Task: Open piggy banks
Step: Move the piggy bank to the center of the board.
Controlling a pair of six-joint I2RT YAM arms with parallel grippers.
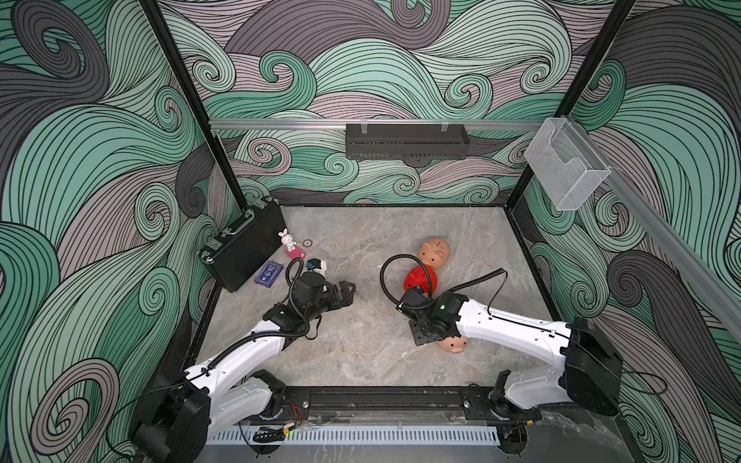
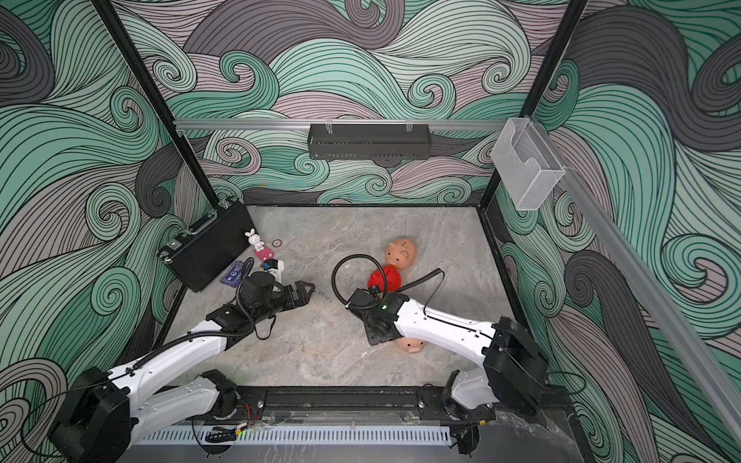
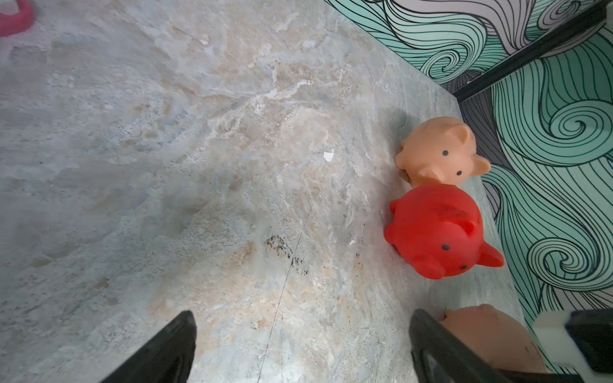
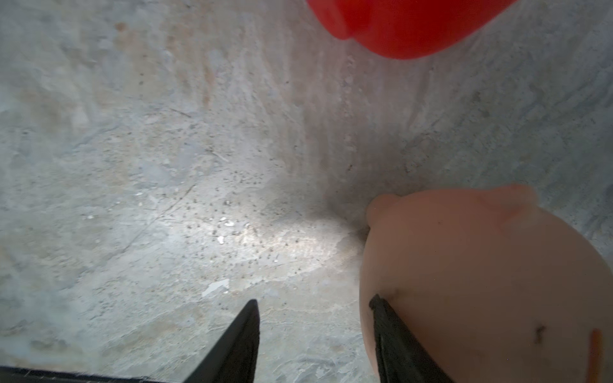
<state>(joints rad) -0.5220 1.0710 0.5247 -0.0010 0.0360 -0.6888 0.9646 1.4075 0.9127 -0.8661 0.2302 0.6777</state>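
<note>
Piggy banks [image 1: 435,250] on the table, tools gripping none.

This is a robot test cell, not a home: a marble-look counter [image 1: 361,360] boxed in by black frame posts [image 1: 180,100], printed wave-pattern walls [image 1: 80,180], an aluminium rail [image 1: 280,123] and two arms bolted to a front rail [image 1: 385,401].

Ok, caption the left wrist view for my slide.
Open left claw above marble tabletop; peach piggy bank touching red piggy bank.
</note>
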